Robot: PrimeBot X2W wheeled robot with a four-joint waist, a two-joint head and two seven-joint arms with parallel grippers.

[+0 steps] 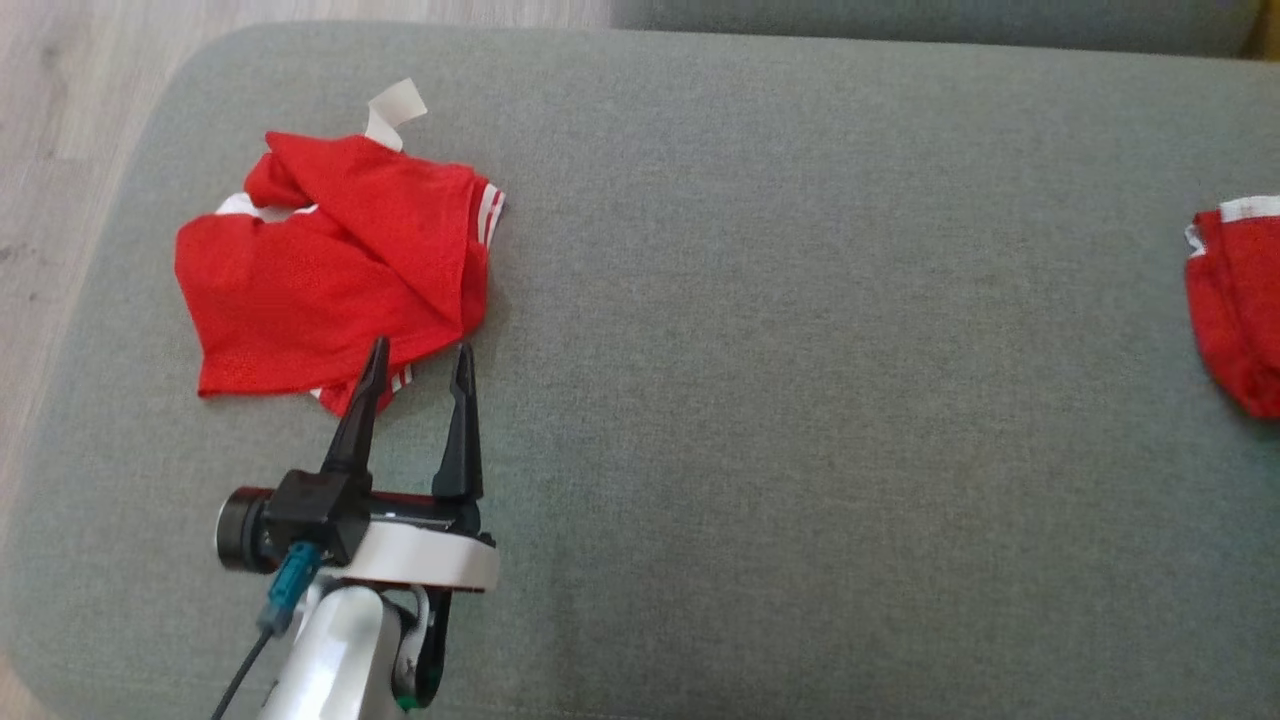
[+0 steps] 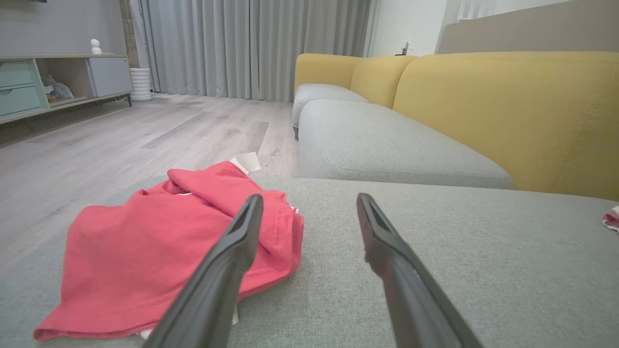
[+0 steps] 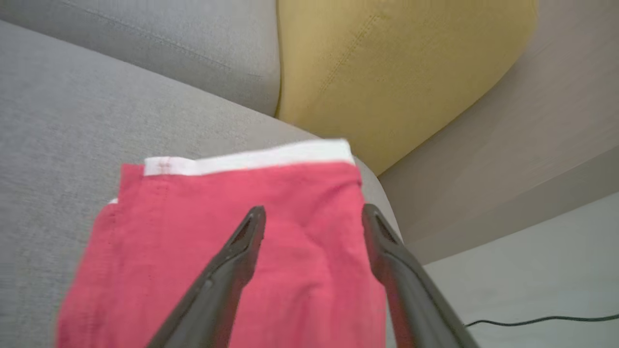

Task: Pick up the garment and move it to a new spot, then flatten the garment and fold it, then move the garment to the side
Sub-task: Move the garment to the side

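Observation:
A crumpled red garment (image 1: 300,280) with white stripes and a white tag lies at the left of the grey cushion (image 1: 800,350). My left gripper (image 1: 422,346) stands open at its near right edge, its left finger over the hem; the left wrist view has the garment (image 2: 135,251) left of the open gripper (image 2: 309,198). Another red garment (image 1: 1240,300) with a white band lies at the cushion's right edge. In the right wrist view my right gripper (image 3: 314,208) is open just above that garment (image 3: 193,232), nothing between its fingers.
Wooden floor (image 1: 60,100) lies past the cushion's left edge. Yellow sofa backs (image 2: 508,111) and another grey seat (image 2: 377,145) stand beyond the cushion. A black cable (image 3: 532,320) runs on the pale floor by the right corner. A low sideboard (image 2: 48,82) stands far off.

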